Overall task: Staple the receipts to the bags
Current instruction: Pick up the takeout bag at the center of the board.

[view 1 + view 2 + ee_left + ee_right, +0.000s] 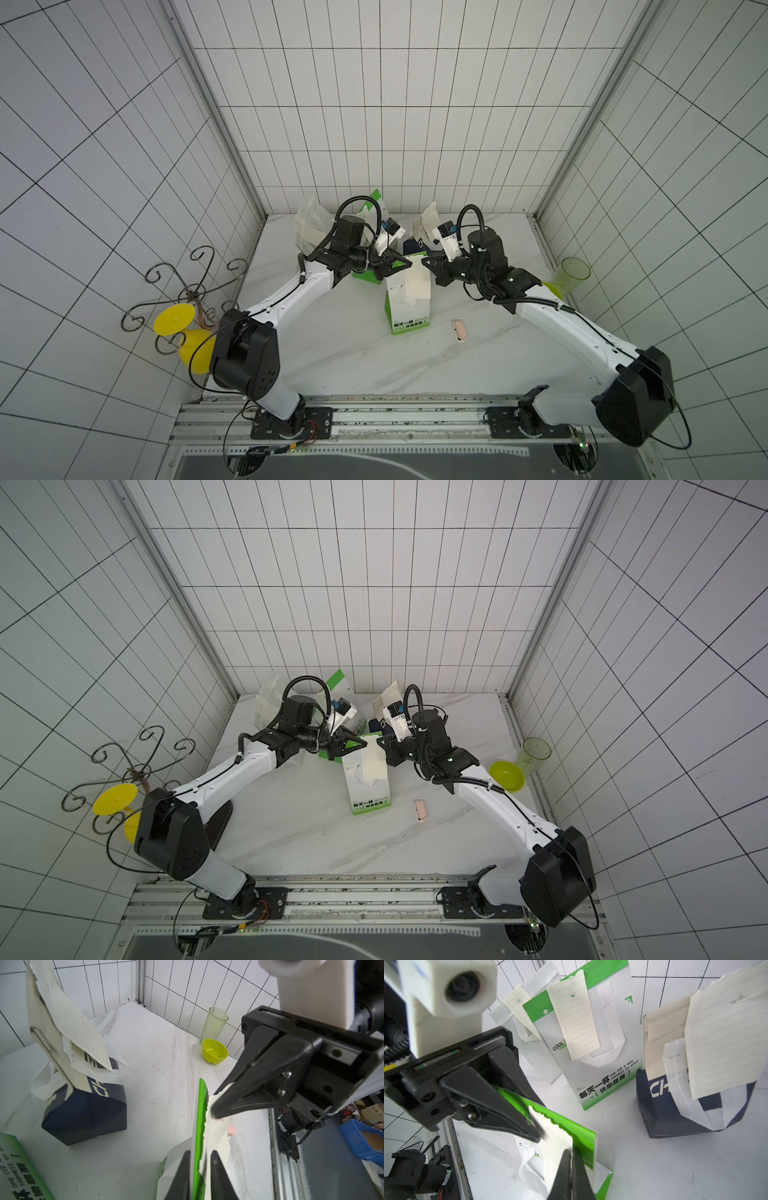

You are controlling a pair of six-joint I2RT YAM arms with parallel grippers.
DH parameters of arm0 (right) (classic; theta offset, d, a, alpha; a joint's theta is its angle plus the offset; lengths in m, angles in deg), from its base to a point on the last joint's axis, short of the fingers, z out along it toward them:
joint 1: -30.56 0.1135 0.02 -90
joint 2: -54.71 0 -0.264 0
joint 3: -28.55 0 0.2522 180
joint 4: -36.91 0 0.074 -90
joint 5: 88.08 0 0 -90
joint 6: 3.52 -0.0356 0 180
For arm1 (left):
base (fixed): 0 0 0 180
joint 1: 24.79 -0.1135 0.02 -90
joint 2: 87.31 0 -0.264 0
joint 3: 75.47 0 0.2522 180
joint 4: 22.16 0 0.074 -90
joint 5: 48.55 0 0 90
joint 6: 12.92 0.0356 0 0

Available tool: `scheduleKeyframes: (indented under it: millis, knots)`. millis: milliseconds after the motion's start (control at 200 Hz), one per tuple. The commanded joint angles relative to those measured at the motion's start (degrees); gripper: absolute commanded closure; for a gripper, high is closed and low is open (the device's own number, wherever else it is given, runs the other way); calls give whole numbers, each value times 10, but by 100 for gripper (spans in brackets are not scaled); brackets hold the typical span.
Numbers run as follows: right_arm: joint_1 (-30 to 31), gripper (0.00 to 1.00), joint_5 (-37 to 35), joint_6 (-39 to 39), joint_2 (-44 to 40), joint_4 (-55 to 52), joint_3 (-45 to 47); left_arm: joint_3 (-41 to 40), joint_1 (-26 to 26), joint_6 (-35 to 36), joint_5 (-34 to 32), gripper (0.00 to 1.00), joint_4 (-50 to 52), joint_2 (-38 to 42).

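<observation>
Both of my arms reach in from the near side, upper links sloping forward and inward, elbows raised. The wrists are turned so the fingertips point at each other over the middle of the marble table (332, 353).

My left gripper (405, 264) comes at the front green-and-white bag (409, 318) from one side. Its jaws are still closing around the bag's green top edge, which in the left wrist view runs straight up between my two fingers (180, 1178).

My right gripper (426, 262) meets it from the opposite side, pinched narrow on the receipt (417, 284) where it lies over that same edge. The receipt hangs down the bag's front face. The two sets of tips sit just beside each other; I cannot tell whether they touch.

Behind stand a second green-and-white bag (600, 1084), a plain white bag (537, 980) and a navy bag (675, 1118), with three other receipts (575, 1016) lying on their faces.

A small pink oblong object (458, 331) lies on the table near the front bag. A translucent green cup (214, 1024) and a yellow-green bowl (215, 1051) sit by the wall on my right.
</observation>
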Motion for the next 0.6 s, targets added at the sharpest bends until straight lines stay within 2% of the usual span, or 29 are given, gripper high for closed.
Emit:
scheduleKeyframes:
  millis: [0,90,145,480,510,595]
  knots:
    - [5,100,-13,18,6,-13,-79,17,-2,19,-4,94,7,12]
    - [5,100,-17,23,10,-17,-84,19,-2,21,-5,94,8,12]
    - [6,100,-21,25,14,-20,-89,20,-2,21,-5,100,9,11]
    - [7,100,-51,29,23,-18,-104,17,-2,20,-11,100,1,16]
    - [7,92,-55,27,23,-16,-103,14,-2,20,-12,100,-2,18]
    - [7,60,-79,16,13,-5,-92,9,-2,15,-22,100,-10,24]
